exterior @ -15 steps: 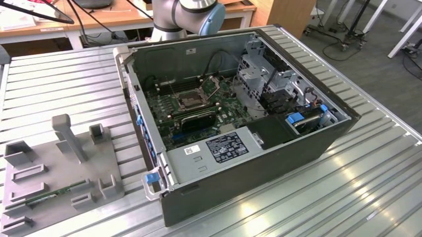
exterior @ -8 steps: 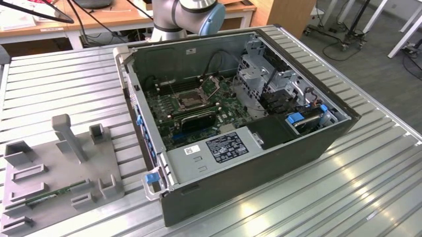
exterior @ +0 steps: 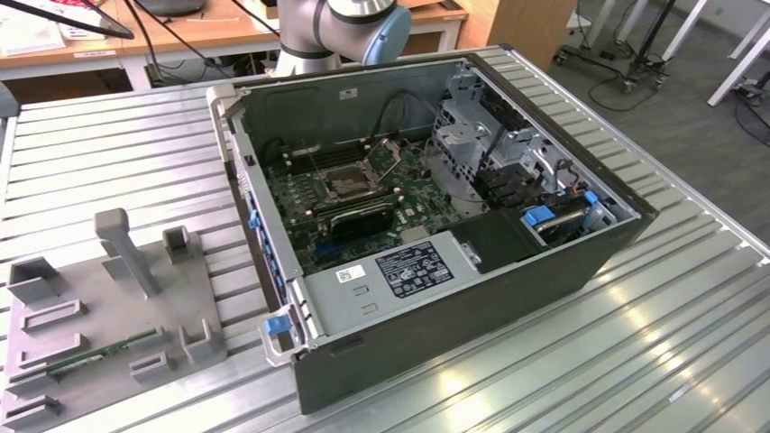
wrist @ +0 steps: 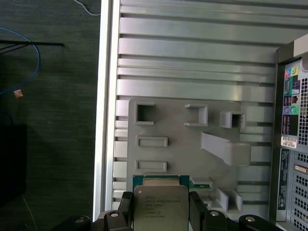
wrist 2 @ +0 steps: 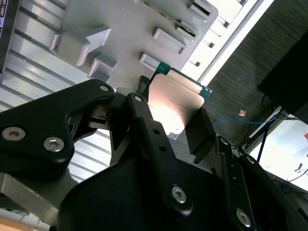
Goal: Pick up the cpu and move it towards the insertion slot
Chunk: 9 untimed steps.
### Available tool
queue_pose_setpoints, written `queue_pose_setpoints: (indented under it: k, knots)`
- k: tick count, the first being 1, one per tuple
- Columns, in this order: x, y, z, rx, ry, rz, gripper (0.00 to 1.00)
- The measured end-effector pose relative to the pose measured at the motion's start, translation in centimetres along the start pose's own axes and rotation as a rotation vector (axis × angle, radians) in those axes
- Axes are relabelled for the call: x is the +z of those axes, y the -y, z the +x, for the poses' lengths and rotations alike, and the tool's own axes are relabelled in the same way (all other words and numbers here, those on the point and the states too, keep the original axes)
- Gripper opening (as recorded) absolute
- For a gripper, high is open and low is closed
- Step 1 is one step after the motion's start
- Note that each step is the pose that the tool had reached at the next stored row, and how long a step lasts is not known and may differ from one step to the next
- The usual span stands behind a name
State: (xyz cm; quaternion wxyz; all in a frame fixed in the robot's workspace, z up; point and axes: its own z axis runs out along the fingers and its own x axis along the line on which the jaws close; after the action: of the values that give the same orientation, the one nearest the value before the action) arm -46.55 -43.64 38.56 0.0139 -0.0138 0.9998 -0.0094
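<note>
1. Cpu: flat square chip with a pale silvery lid and green edging, sitting in the claw, which is clenching two opposite edges.
2. Grey tray: lying beneath the claw on the ribbed counter.
3. Insertion slot: sitting inside the open case, well apart from the claw.
4. Risk: the thin-edge grip is looking slight, so the chip may slip or tilt.

The exterior view looks steeply down from high up, well back, over the ribbed tabletop, the open computer case and the grey tray. Both wrist views sit close behind the claw. The first wrist view faces straight down and the second is tilted, and both share that tray with the exterior view.
</note>
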Motion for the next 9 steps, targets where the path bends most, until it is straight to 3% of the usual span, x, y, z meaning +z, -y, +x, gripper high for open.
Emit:
queue_pose_setpoints:
  k: [9]
  knots:
    - [-0.34, 0.01, -0.01, 0.000, -0.0001, 0.0000, 0.55]
